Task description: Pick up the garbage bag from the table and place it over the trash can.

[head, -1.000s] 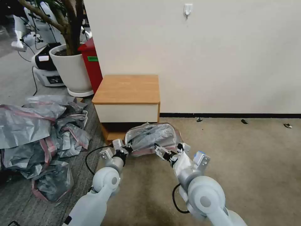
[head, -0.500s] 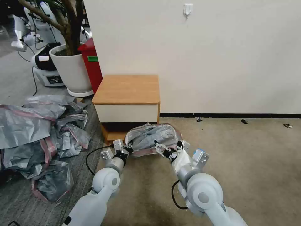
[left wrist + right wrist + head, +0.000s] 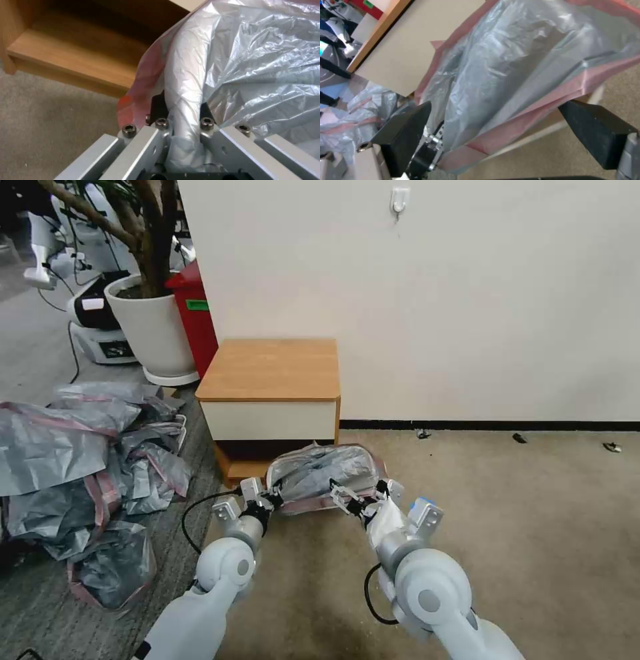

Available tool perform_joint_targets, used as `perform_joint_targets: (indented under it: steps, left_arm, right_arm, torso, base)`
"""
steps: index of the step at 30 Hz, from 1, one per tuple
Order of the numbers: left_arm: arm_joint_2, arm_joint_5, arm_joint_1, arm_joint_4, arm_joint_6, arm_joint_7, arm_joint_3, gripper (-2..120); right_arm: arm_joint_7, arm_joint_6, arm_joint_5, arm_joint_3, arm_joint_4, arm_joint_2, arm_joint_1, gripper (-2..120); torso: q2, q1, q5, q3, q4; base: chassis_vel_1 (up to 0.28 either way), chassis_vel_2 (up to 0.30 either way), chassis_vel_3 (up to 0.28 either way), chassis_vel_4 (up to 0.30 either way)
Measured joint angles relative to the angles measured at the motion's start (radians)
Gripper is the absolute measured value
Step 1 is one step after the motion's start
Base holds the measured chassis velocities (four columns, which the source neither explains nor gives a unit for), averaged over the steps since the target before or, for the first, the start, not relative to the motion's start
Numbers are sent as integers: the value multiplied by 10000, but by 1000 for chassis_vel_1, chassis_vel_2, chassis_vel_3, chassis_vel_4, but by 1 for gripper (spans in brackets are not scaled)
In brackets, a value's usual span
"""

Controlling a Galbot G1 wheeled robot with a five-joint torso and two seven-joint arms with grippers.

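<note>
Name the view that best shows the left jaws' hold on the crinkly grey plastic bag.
Left wrist view: the left gripper is shut on a fold of the crinkly grey plastic bag. Head view shows this small and far; right wrist view shows mostly the bag's grey plastic.

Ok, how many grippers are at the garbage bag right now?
2. The left gripper is shut on the left rim of the garbage bag; the right gripper straddles the right rim, open.

Translucent grey garbage bag [image 3: 323, 473] with pinkish-red rim; light-brown table [image 3: 273, 370], white drawer front.
</note>
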Motion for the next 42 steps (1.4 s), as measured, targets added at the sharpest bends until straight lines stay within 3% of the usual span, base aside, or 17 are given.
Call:
perform_joint_targets:
  steps: [18,23,25,42]
  left_arm:
    - [-18,-785,118,-610,239,-142,23,2]
    - [-46,-1737,70,-826,560,-443,-150,2]
    - [-16,-1961,43,-839,648,-522,-200,2]
    - [-93,-2701,-25,-888,922,-824,-272,2]
  right_arm:
    - [-199,601,70,69,-456,348,224,92]
    - [-511,963,226,177,-519,394,209,80]
    - [-716,1130,257,248,-521,418,169,69]
    - [-1516,1566,262,303,-667,608,90,10]
  torso:
    - [0,0,0,0,0]
    - [0,0,1,0,0]
    - [0,0,0,0,0]
    - [0,0,0,0,0]
  base:
    - [0,0,0,0]
    - [0,0,0,0]
    - [0,0,0,0]
    - [0,0,0,0]
